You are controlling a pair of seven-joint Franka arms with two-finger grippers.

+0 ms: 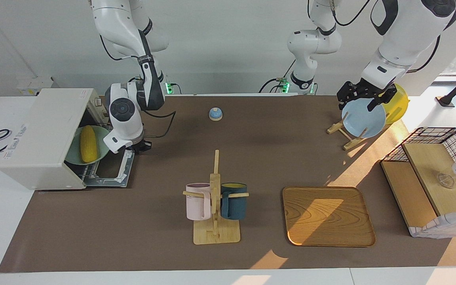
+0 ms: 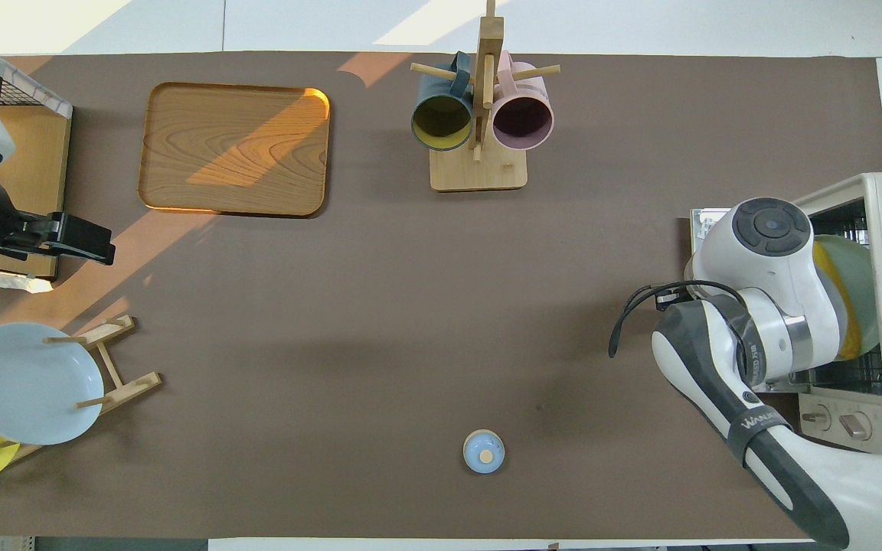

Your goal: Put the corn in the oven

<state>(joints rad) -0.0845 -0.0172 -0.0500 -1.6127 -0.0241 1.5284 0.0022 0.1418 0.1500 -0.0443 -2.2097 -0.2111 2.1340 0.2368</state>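
Corn: bright yellow plastic corn cob point(image 1: 88, 143) lies on a pale green plate point(image 1: 102, 147), on the rack inside the boxy white toaster oven point(image 1: 42, 138), left of the facing frame.
Progress: judged nearly done; drop-down door point(image 1: 111, 170) open.
Right pincer point(image 1: 140, 147): at the oven mouth; opening cannot tell.
Left pincer point(image 1: 364, 99): near the blue plate point(image 1: 360, 120), waiting; grip cannot tell.
Writing: oven's side print unreadable; arm shows "WANLI", partly.

The corn point(image 1: 88, 143) looks like glossy yellow plastic. The oven point(image 1: 42, 138) has a smooth, matt white shell. A matt brown mat covers the bench point(image 1: 164, 245). The tray point(image 1: 327, 215) is grained wood with a soft sheen.
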